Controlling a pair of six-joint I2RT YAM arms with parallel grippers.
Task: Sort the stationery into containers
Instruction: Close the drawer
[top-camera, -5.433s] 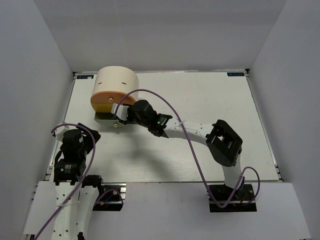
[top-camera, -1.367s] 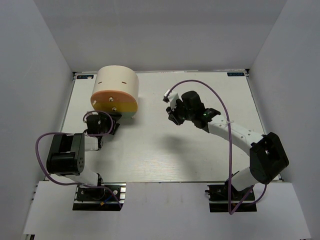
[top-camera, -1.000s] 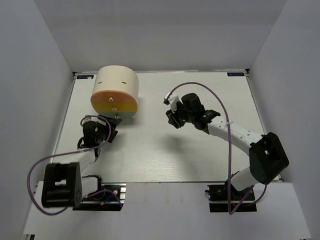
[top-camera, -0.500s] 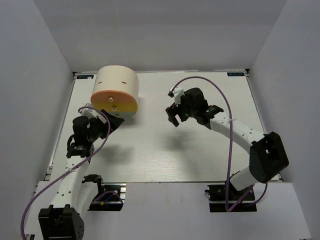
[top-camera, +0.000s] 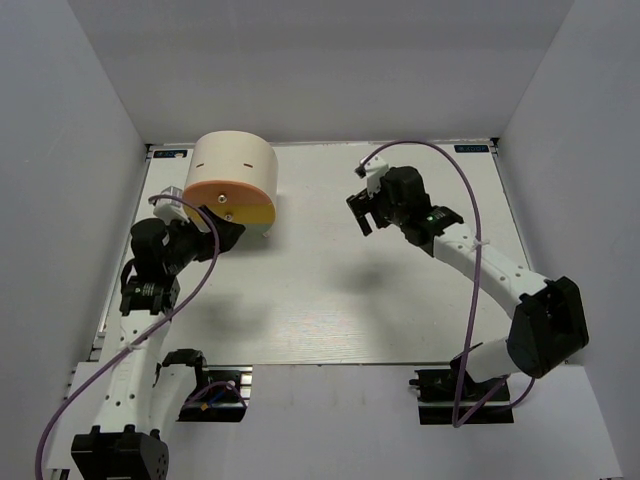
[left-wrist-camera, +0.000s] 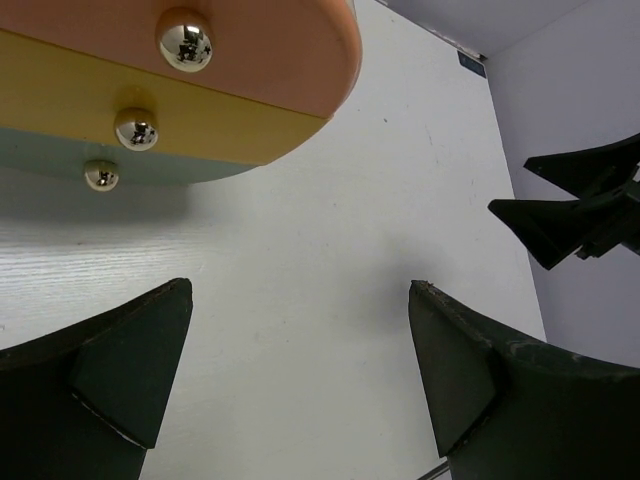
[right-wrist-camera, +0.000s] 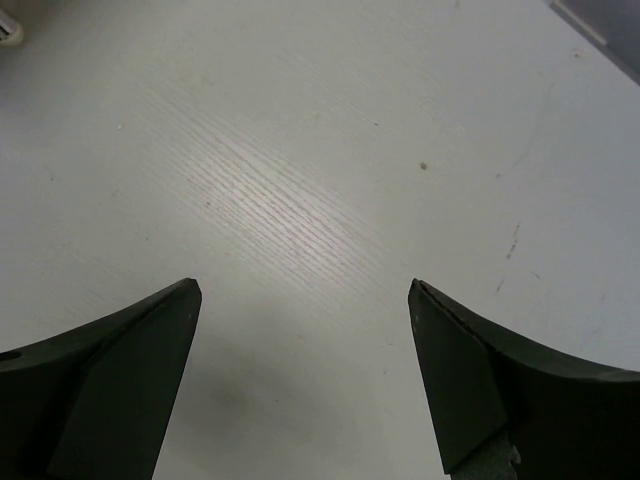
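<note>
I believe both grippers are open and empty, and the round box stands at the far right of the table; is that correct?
Not quite: the round box stands at the far left of the table, as the top view shows. The left gripper and right gripper are indeed open and empty.

No legible text in any view. The bench (top-camera: 330, 300) carries two small dark tags on its far edge: the far-left label (top-camera: 170, 153) and the far-right label (top-camera: 470, 148). Both show faint light print, too small to read. No brand or number can be made out.
</note>
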